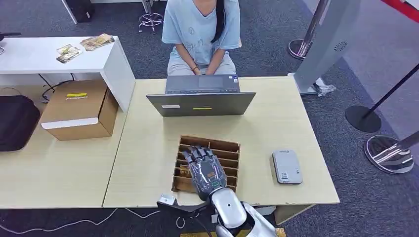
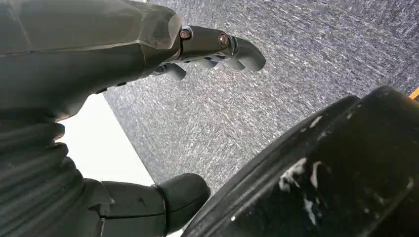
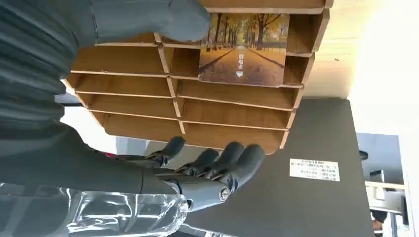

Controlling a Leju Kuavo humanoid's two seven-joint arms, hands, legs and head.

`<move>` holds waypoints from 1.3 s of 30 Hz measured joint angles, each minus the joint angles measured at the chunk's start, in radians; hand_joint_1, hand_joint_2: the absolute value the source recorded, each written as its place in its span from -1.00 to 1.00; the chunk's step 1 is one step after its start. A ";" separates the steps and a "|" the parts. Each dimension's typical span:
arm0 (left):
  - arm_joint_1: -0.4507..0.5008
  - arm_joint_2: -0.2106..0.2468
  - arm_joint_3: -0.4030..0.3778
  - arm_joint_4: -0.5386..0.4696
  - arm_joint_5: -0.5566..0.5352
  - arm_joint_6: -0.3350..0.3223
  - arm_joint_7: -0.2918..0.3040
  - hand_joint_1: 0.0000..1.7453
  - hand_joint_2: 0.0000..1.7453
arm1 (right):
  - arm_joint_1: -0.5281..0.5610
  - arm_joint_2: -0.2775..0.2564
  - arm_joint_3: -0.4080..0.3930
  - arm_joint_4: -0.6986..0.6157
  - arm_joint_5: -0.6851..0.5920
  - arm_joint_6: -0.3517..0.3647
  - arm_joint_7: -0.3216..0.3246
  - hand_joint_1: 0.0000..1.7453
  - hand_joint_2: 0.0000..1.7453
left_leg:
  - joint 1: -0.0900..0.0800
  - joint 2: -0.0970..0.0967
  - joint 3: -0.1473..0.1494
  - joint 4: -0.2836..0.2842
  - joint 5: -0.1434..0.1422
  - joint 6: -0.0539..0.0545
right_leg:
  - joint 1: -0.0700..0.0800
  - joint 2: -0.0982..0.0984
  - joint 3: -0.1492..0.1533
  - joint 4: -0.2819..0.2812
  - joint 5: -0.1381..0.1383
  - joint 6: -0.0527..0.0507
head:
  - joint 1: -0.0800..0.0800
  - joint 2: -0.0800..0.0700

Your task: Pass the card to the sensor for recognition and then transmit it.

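A card (image 3: 243, 49) printed with a tree-lined path stands in a slot of the brown slotted card rack (image 3: 227, 126). The rack (image 1: 228, 148) sits near the front of the light wooden table (image 1: 276, 118). My right hand (image 1: 205, 168) hovers over the rack's middle, palm down and holding nothing. In the right wrist view its fingers (image 3: 232, 163) spread over the rack's far side, and its thumb (image 3: 183, 19) lies beside the card's edge. A flat grey sensor (image 1: 287, 167) lies on the table right of the rack. My left hand (image 2: 99, 64) hangs over the carpet, empty, fingers loosely curved.
An open grey laptop (image 1: 201, 96) stands behind the rack, with a seated person (image 1: 201, 34) facing it. On the adjoining table to the left are a cardboard box (image 1: 79, 109) and a black bag (image 1: 17, 121). Stanchion bases (image 1: 390, 153) stand on the floor at right.
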 joint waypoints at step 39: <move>0.000 0.000 0.000 0.000 -0.013 -0.004 0.000 -1.00 1.00 | -0.001 0.000 0.000 0.011 -0.016 0.010 -0.002 -0.28 1.00 | 0.000 0.000 0.000 0.000 0.000 0.000 | 0.000 0.000 0.000 0.000 0.000 0.000 | 0.000 0.000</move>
